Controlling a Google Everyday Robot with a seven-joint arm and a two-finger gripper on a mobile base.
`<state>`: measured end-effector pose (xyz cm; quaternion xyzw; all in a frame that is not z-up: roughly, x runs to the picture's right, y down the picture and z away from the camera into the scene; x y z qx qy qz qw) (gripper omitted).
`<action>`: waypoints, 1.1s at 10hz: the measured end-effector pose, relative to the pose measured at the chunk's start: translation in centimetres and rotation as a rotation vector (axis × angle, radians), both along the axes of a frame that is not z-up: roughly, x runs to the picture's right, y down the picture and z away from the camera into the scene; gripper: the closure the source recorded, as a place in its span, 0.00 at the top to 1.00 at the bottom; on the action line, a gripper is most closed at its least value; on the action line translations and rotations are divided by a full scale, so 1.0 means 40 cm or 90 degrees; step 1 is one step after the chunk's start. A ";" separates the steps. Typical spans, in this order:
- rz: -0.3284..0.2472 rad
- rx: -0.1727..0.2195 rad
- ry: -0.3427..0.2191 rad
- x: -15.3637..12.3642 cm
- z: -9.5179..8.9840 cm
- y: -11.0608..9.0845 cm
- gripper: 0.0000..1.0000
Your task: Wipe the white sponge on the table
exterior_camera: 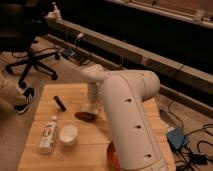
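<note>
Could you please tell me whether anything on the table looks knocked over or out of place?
The clear bottle lies on its side near the table's left edge, beside the upright white cup; nothing looks spilled. The gripper is down at mid-table, next to a dark reddish object.
</note>
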<state>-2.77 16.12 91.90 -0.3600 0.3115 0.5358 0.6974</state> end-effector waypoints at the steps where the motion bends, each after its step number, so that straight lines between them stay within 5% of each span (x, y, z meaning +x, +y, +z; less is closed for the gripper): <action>1: 0.009 -0.003 0.018 0.037 -0.014 0.022 0.00; 4: 0.064 0.015 0.108 0.215 -0.051 0.049 0.00; 7: 0.127 0.114 0.168 0.360 -0.066 -0.075 0.00; 9: 0.150 0.141 0.178 0.385 -0.066 -0.123 0.00; 11: 0.178 0.149 0.188 0.392 -0.010 -0.147 0.00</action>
